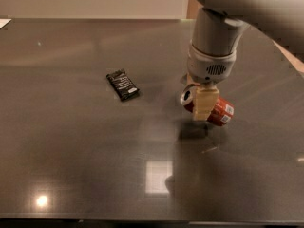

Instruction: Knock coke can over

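Observation:
The red coke can (222, 113) is held on its side above the dark table (71, 151), right of centre, with its silver top (186, 98) facing left. My gripper (204, 106) hangs from the grey arm (213, 46) directly over the can, and its cream tip covers the can's middle. The fingers are around the can; whether they are starting to open I cannot tell.
A flat black wrapped snack bar (122, 84) lies on the table to the left of the can. The table's right edge (289, 65) runs diagonally behind the arm. A white object (4, 22) sits at the far left corner.

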Controlling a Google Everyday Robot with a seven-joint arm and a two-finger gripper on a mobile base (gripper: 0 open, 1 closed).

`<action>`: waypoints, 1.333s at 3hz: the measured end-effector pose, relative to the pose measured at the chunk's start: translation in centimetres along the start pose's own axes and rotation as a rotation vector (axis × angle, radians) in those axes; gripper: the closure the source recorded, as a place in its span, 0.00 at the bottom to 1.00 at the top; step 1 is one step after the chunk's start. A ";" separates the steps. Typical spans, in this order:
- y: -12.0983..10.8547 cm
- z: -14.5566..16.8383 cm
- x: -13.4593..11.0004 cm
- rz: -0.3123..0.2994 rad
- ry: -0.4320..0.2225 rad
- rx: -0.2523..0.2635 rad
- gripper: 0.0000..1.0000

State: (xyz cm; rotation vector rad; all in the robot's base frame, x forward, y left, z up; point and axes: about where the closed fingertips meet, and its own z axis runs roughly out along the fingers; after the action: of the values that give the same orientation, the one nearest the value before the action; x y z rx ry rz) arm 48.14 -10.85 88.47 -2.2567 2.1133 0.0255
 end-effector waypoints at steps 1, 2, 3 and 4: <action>0.2 0.8 -0.5 -0.022 0.008 -0.019 0.61; 0.5 1.6 -1.1 -0.045 0.010 -0.039 0.37; 0.7 2.2 -1.7 -0.060 -0.001 -0.055 0.13; 0.9 2.7 -2.4 -0.053 -0.058 -0.055 0.00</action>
State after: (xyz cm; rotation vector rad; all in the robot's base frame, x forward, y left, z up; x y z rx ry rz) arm 47.10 -8.39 85.90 -2.3122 2.0484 0.1471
